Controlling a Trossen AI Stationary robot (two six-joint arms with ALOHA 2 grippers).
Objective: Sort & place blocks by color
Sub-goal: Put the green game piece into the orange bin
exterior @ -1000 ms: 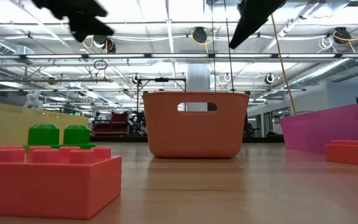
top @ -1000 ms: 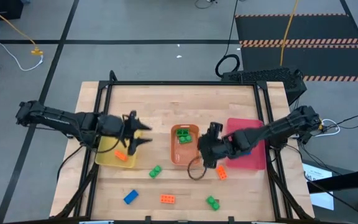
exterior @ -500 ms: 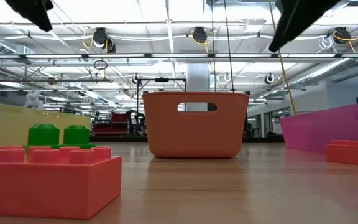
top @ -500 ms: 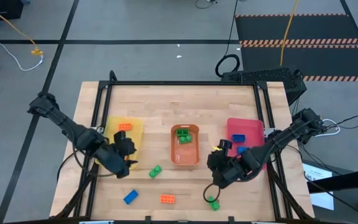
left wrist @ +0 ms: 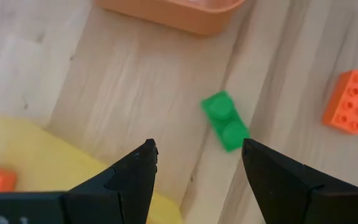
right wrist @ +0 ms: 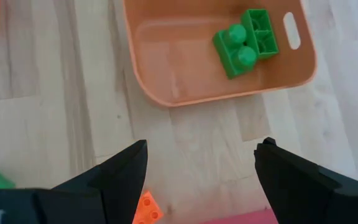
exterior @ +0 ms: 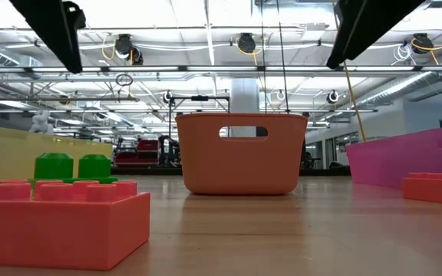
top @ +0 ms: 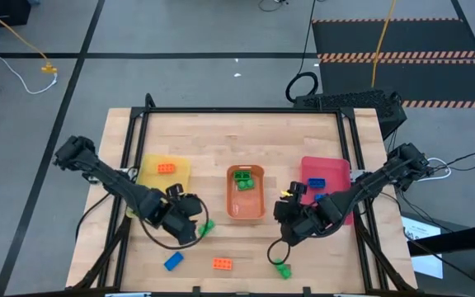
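High view: left tool (top: 190, 228) near green block (top: 206, 225) at 3 o'clock; right tool (top: 289, 221) idle.
Left wrist: fingers (left wrist: 135, 171) wide, empty; block ahead of right fingertip, long sides slanted.
Right wrist: wide, empty.

- Desk (top: 237, 136): light wood top, dark frame rails along its edges.
- Yellow tray (top: 180, 177): translucent, on the desk's left part.
- Orange tray (top: 231, 206): centre, handle slot in its end wall.
- Pink tray (top: 336, 213): right part.
- Floor (top: 180, 49): grey, dark lines, loose cables.
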